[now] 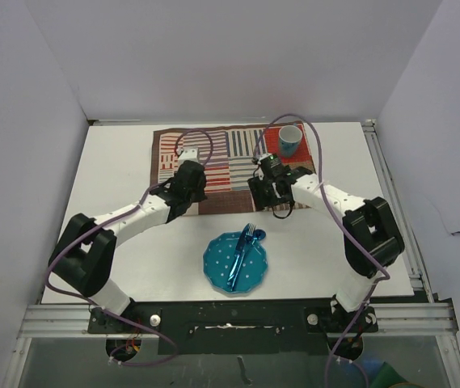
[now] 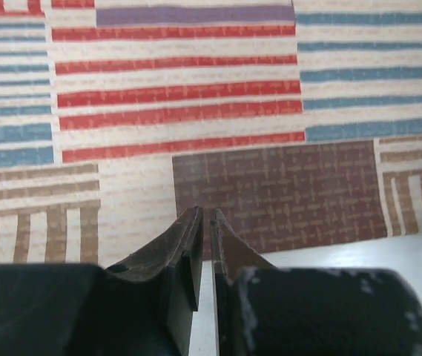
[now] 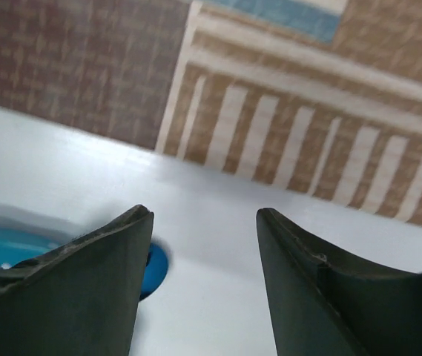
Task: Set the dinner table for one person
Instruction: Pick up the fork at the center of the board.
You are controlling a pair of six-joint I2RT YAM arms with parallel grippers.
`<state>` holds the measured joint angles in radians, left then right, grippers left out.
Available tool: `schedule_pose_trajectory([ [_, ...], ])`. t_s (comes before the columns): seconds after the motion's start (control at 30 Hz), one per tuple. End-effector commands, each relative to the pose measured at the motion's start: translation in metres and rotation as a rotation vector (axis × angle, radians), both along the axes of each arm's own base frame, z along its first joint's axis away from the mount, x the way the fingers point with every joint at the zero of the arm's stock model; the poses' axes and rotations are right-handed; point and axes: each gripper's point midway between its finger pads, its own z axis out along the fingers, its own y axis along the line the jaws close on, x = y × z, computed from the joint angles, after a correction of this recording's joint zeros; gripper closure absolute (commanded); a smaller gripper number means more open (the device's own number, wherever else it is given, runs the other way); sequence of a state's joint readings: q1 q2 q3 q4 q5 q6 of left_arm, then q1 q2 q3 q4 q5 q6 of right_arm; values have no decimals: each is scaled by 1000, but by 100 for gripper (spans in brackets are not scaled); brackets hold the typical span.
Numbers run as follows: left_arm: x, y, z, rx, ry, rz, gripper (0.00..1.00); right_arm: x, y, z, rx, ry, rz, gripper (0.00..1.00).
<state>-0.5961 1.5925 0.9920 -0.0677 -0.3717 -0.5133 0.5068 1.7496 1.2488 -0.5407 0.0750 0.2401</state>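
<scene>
The white dinner table [image 1: 132, 242] carries a striped patchwork mat [image 1: 213, 158] at the back. A teal cup [image 1: 289, 140] stands on the mat's far right corner. A blue dotted plate [image 1: 235, 263] sits on the table in front of the mat, with a blue fork [image 1: 246, 242] lying on it. My left gripper [image 1: 187, 187] hovers over the mat's front left part; its jaws [image 2: 205, 213] are shut and empty. My right gripper [image 1: 267, 194] is open and empty [image 3: 203, 219] over bare table at the mat's front edge, with the plate's rim [image 3: 3, 245] in front of it and to the left.
Aluminium rails [image 1: 391, 186] run along the table's right and near edges. White walls close in the left, back and right sides. A small round blue piece [image 3: 153, 271] lies beside the right gripper's left finger, at the plate's edge.
</scene>
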Motion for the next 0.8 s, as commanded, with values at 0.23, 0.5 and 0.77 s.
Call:
schedule_pose_trajectory([
  [0.23, -64, -16, -10, 17, 158, -85, 89, -115, 40, 29, 134, 81, 95, 34],
  [0.5, -82, -14, -6, -36, 163, -107, 89, -180, 48, 14, 173, 223, 139, 32],
  [0.77, -80, -11, -5, -17, 159, -97, 89, -198, 81, -11, 177, 285, 193, 31],
])
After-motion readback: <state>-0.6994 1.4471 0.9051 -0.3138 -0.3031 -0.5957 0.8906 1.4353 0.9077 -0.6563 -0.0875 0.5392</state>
